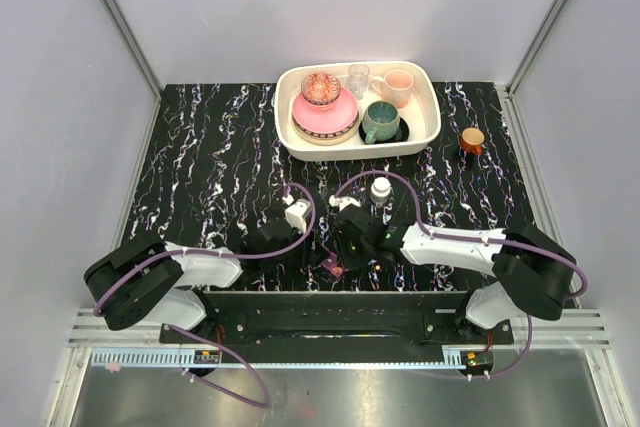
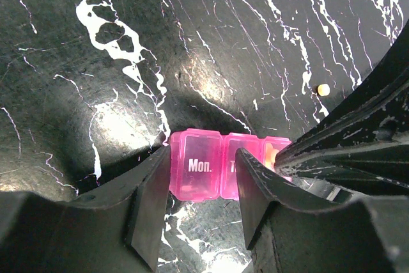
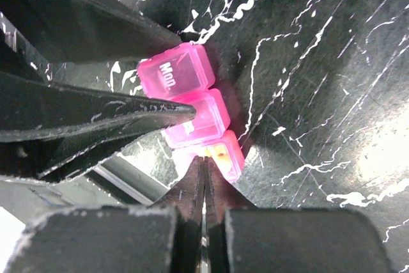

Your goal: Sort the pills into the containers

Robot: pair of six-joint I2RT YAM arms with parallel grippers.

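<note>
Fingers (image 3: 192, 202) of the right gripper (image 3: 205, 162) are pressed together, tips at the open end cell of the pill box (image 3: 192, 103), 6 o'clock. The left gripper (image 2: 203, 158), spread wide, straddles the Mon. cell — a shove from either could skid the light box and spill it. Both arms reach low and inward; a loose pill (image 2: 324, 89) lies at 2 o'clock.

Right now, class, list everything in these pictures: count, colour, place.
table: one, black with white veins, under everything
tray: one, cream, far centre
bowl: one, red patterned, on a stack of plates, the top one pink, tray's left
mugs: two, peach and teal, tray's right
glass: one, clear, tray's back
jar: one, brown with orange lid, right of tray
bottle: one, white, mid-table
pill box: one, pink, near centre
pill: one loose, yellowish, on table near box
left fingers: two, black, spread over box's Mon. end
right fingers: two, black, shut, tips at box's third compartment
</note>
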